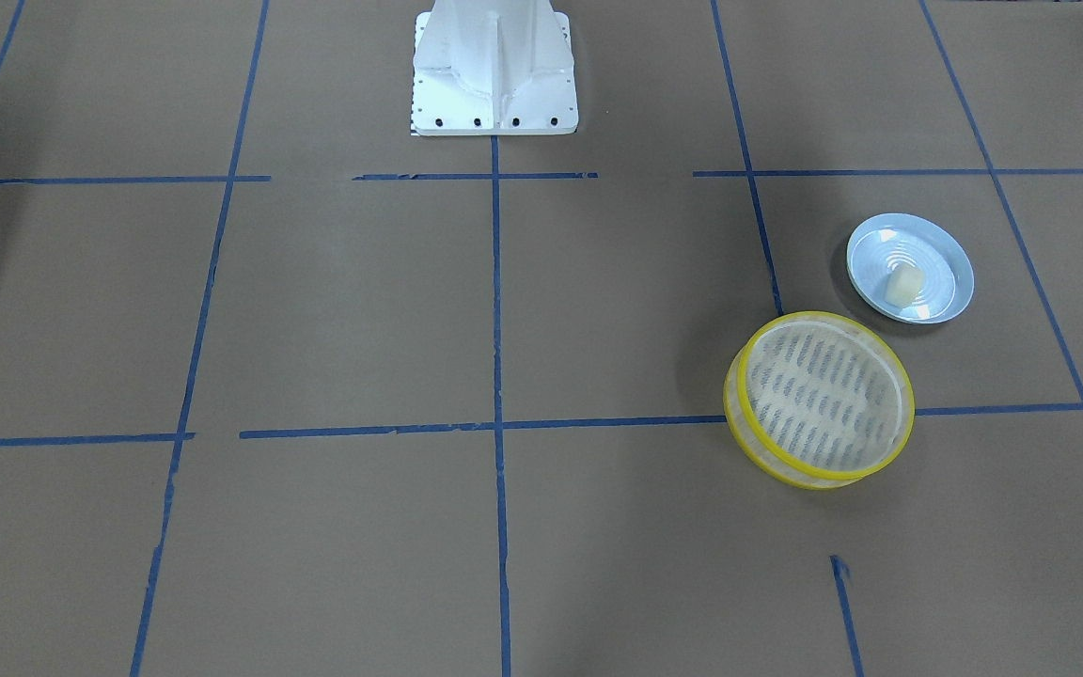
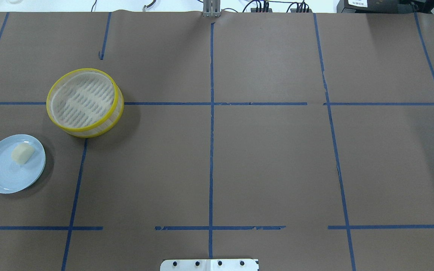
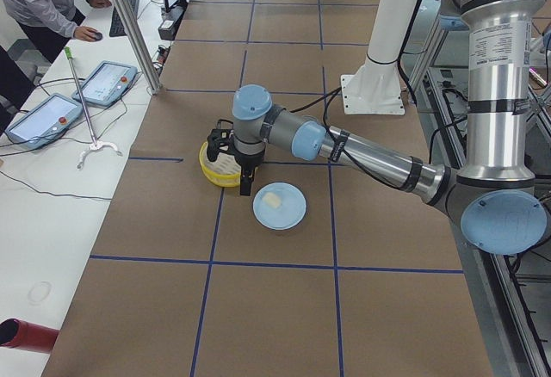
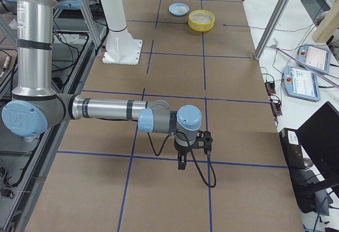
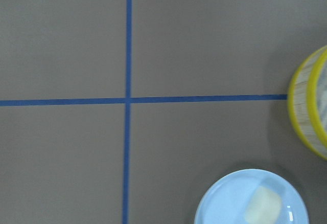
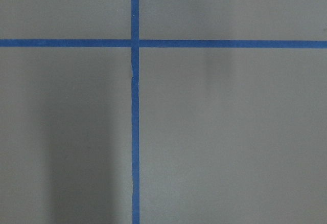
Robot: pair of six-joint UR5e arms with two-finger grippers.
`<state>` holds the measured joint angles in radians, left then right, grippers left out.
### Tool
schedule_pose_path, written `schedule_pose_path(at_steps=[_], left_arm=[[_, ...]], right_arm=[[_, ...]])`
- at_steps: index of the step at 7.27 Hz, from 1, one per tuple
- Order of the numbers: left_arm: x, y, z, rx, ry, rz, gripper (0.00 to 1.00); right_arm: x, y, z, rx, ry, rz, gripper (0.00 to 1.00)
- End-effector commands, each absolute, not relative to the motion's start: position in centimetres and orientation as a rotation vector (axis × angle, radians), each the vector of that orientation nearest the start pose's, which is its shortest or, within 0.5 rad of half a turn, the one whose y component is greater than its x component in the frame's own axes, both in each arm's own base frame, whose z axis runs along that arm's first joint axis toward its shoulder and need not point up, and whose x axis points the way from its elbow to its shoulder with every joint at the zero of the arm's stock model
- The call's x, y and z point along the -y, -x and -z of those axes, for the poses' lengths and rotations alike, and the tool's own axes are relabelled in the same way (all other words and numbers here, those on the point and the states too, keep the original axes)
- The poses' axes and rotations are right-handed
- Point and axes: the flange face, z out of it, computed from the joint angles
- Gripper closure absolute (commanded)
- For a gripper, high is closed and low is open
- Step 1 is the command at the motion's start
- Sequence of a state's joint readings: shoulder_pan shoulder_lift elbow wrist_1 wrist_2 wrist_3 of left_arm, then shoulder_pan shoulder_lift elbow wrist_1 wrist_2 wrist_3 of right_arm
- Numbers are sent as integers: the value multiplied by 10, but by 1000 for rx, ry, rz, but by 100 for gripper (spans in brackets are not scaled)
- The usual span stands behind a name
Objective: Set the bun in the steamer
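The task is judged as not yet begun: the bun (image 2: 22, 153) is laid on the blue plate (image 2: 2, 177) at the near left, just beside the empty steamer (image 2: 89, 130), ungripped, and how far the left gripper (image 3: 244, 186) near it or the right gripper (image 4: 181, 164) is opened cannot be told.

Bun (image 2: 22, 153): cream block, lying on the blue plate (image 2: 2, 177). Steamer (image 2: 85, 102): yellow-rimmed, upright, empty, on the desk (image 2: 269, 158) near the plate.
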<state>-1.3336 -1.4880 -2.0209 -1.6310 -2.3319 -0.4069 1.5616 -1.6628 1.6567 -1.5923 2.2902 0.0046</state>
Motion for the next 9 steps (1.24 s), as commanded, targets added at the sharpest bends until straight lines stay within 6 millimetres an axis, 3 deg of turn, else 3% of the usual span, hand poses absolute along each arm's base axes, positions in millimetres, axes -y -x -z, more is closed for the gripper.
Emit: schedule_pose_path(at_steps=[1, 2, 4, 5, 6, 8, 9], left_arm=[[411, -51, -482, -872, -222, -44, 0], [392, -46, -499, -892, -231, -13, 0], [391, -64, -509, -883, -199, -43, 0], [392, -86, -505, -874, -175, -21, 0], [399, -133, -491, -842, -169, -8, 0], [414, -184, -509, -820, -120, -40, 0], [433, -221, -513, -806, -113, -75, 0]], right_arm=[[451, -64, -666, 719, 31, -6, 0], [451, -63, -666, 719, 32, -4, 0], [451, -63, -666, 719, 32, -4, 0], [451, -64, -666, 719, 31, -6, 0], [451, -64, -666, 719, 31, -6, 0], [451, -63, -666, 719, 32, -4, 0], [451, -64, -666, 719, 31, -6, 0]])
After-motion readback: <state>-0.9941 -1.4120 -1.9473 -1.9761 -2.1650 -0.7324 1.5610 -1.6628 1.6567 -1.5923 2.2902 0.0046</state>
